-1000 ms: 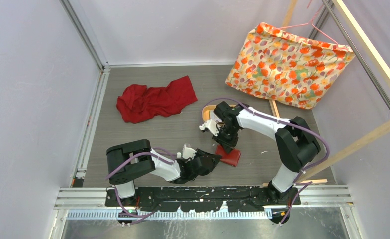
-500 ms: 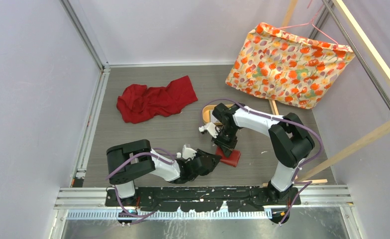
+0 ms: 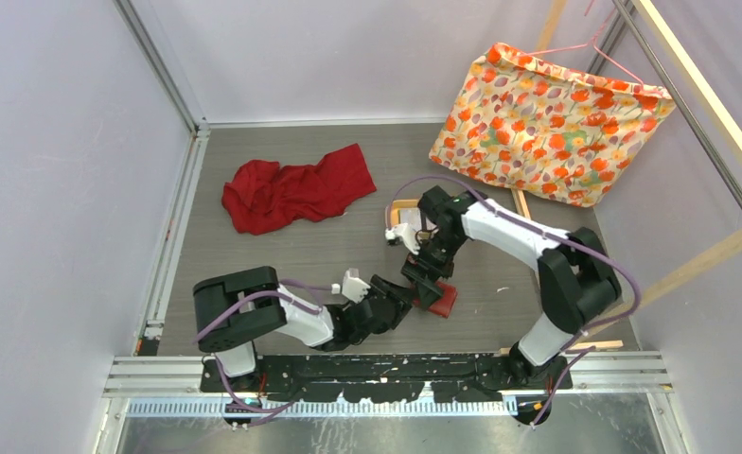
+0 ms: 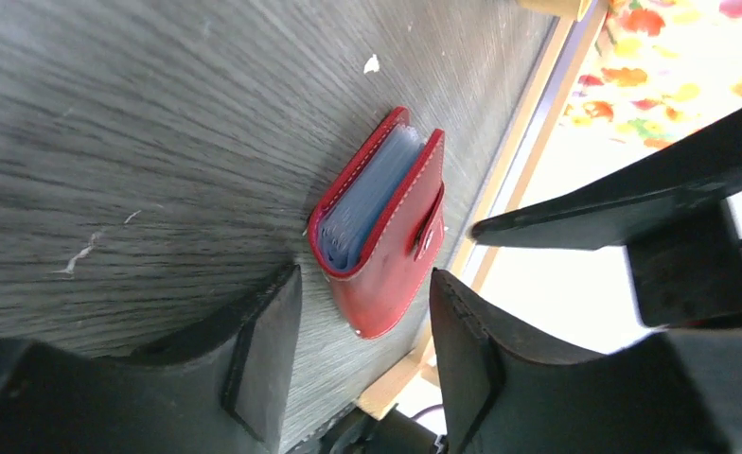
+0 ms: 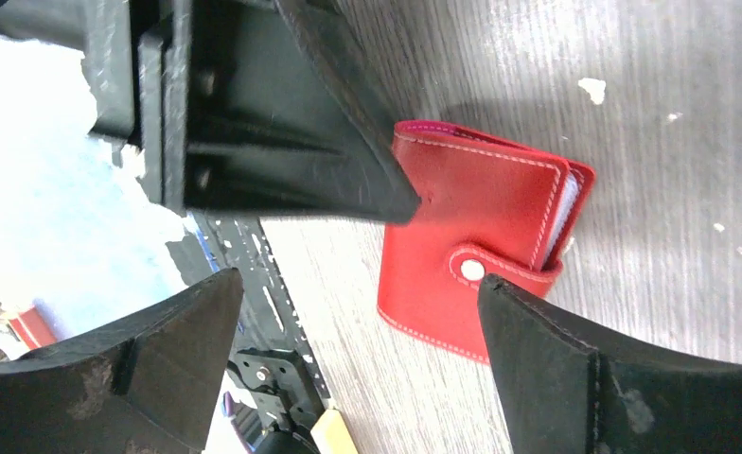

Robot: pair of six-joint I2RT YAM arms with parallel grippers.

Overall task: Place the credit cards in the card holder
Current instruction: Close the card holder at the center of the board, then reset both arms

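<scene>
Top view: red cloth (image 3: 296, 189) crumpled at 10 o'clock on the grey wood-grain tabletop (image 3: 282, 265). Floral fabric (image 3: 552, 123) hangs at 2 o'clock, and the oval tan wooden tray (image 3: 401, 214) is just past centre, partly behind the right arm. The card holder (image 3: 440, 300) lies flat at 5 o'clock. It's red and leather-like with white stitching, and it's folded with the snap tab fastened. Pale clear sleeves (image 4: 367, 203) show at its edge; I cannot tell if cards are in them. Both arms crowd it. The left gripper (image 3: 397, 299) comes in from 9 o'clock, jaws partly apart around the card holder's (image 4: 381, 236) near end, holding nothing. The right gripper (image 3: 427, 280) hangs over it from 12 o'clock, jaws spread wide, empty, with one left finger crossing the card holder's (image 5: 471, 246) corner in its view. Versus a second ago, the right gripper was shut and lower on the holder and has since lifted and opened. The left jaws have widened, and the holder is in the same spot.
</scene>
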